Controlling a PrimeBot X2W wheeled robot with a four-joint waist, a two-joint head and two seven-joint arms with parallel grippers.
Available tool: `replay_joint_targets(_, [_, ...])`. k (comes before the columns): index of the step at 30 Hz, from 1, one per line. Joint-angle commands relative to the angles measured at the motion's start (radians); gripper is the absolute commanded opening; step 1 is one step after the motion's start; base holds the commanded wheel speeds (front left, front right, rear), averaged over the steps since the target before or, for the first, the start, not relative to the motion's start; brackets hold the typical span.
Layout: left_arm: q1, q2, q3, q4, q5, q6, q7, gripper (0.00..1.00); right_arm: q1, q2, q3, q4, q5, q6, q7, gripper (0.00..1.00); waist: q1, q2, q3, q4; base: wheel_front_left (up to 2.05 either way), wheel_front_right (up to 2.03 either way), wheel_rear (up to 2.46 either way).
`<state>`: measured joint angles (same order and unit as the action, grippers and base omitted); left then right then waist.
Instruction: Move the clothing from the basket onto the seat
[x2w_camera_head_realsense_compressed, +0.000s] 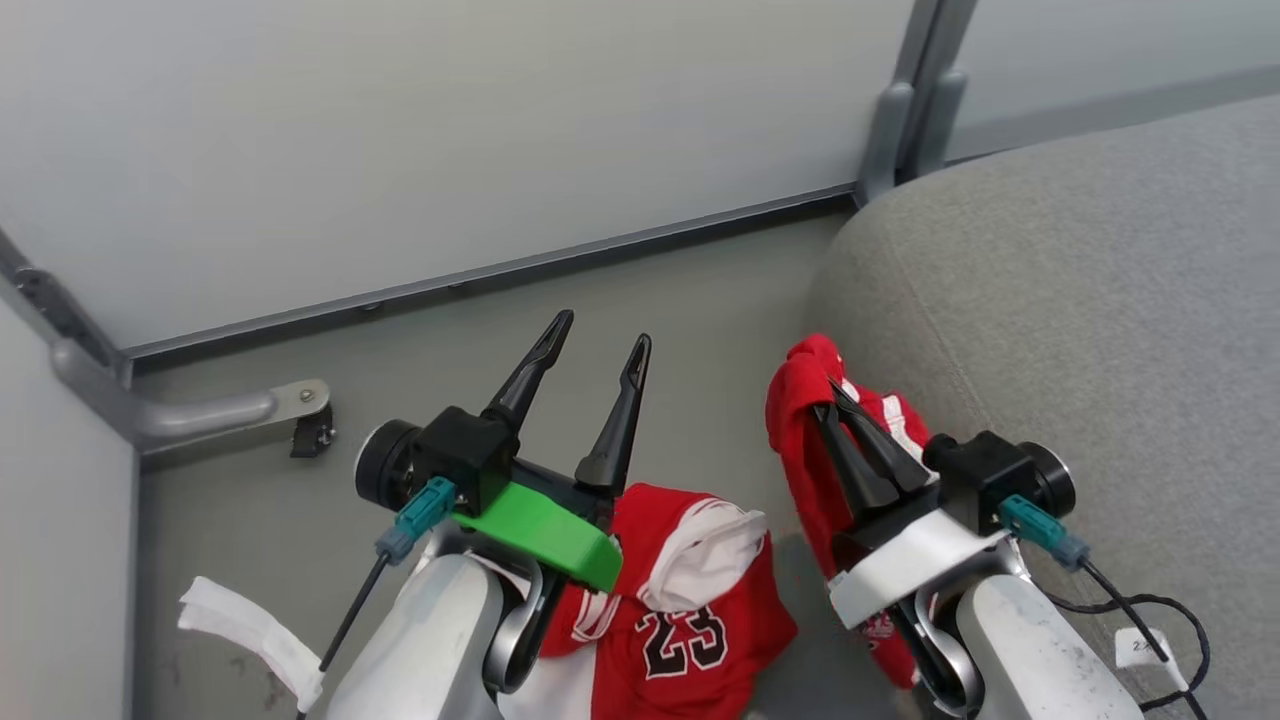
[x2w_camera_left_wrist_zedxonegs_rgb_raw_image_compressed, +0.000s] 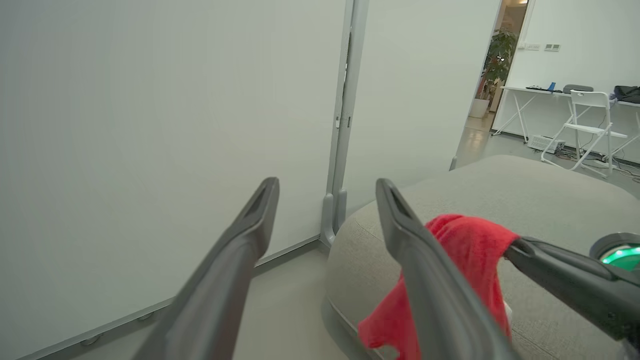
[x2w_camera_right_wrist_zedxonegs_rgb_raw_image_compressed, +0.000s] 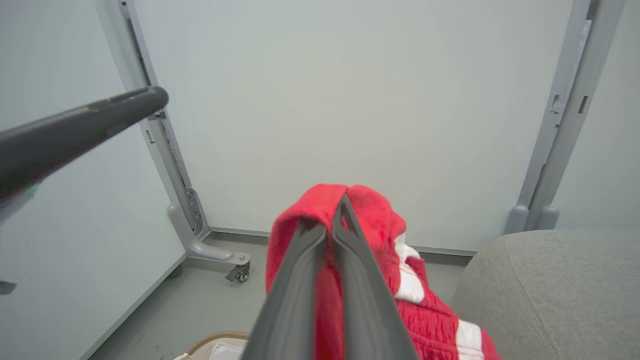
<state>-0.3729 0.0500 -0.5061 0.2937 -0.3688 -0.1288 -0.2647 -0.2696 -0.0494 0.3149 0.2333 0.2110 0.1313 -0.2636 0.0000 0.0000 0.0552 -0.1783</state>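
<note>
My right gripper (x2w_camera_head_realsense_compressed: 828, 402) is shut on a bunch of red clothing with white stripes (x2w_camera_head_realsense_compressed: 798, 400), held up beside the rounded edge of the grey seat (x2w_camera_head_realsense_compressed: 1080, 300). In the right wrist view the shut fingers (x2w_camera_right_wrist_zedxonegs_rgb_raw_image_compressed: 330, 215) pinch that red cloth (x2w_camera_right_wrist_zedxonegs_rgb_raw_image_compressed: 370, 210) at its top. Lower down, between my arms, lies a red jersey numbered 23 (x2w_camera_head_realsense_compressed: 690, 620); I cannot tell whether it joins the held cloth. My left gripper (x2w_camera_head_realsense_compressed: 604, 330) stands open, nothing between its fingers (x2w_camera_left_wrist_zedxonegs_rgb_raw_image_compressed: 326, 185). A bit of the basket's brown rim (x2w_camera_right_wrist_zedxonegs_rgb_raw_image_compressed: 220, 337) peeks in at the bottom.
Pale partition walls with grey frames close off the back and left; a caster foot (x2w_camera_head_realsense_compressed: 300, 415) sticks out onto the floor. A white cloth strip (x2w_camera_head_realsense_compressed: 250, 625) hangs at lower left. Beyond the seat (x2w_camera_left_wrist_zedxonegs_rgb_raw_image_compressed: 500, 190) are a white table and a folding chair (x2w_camera_left_wrist_zedxonegs_rgb_raw_image_compressed: 585, 120).
</note>
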Motion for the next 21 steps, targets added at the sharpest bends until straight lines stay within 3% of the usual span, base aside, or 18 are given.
replay_joint_targets(1, [0.016, 0.006, 0.005, 0.0, 0.013, -0.003, 0.001, 1.0, 0.017, -0.003, -0.014, -0.019, -0.006, -0.001, -0.002, 0.0, 0.0, 0.0, 0.021, -0.129, 0.0, 0.0, 0.0])
replay_joint_targets(6, [0.035, 0.015, 0.023, 0.001, 0.034, -0.003, 0.001, 1.0, 0.044, -0.003, -0.06, -0.069, -0.02, -0.001, -0.002, 0.0, 0.0, 0.0, 0.031, -0.236, 0.0, 0.0, 0.0])
replay_joint_targets(12, [0.062, 0.017, 0.045, -0.008, 0.045, -0.003, 0.001, 1.0, 0.063, -0.003, -0.106, -0.095, -0.035, -0.001, -0.002, 0.0, 0.0, 0.0, 0.033, -0.308, 0.0, 0.0, 0.0])
replay_joint_targets(21, [0.074, 0.019, 0.043, -0.007, 0.051, -0.003, 0.001, 1.0, 0.014, -0.005, -0.169, -0.115, -0.084, -0.001, -0.002, 0.0, 0.0, 0.0, 0.066, -0.337, 0.0, 0.0, 0.0])
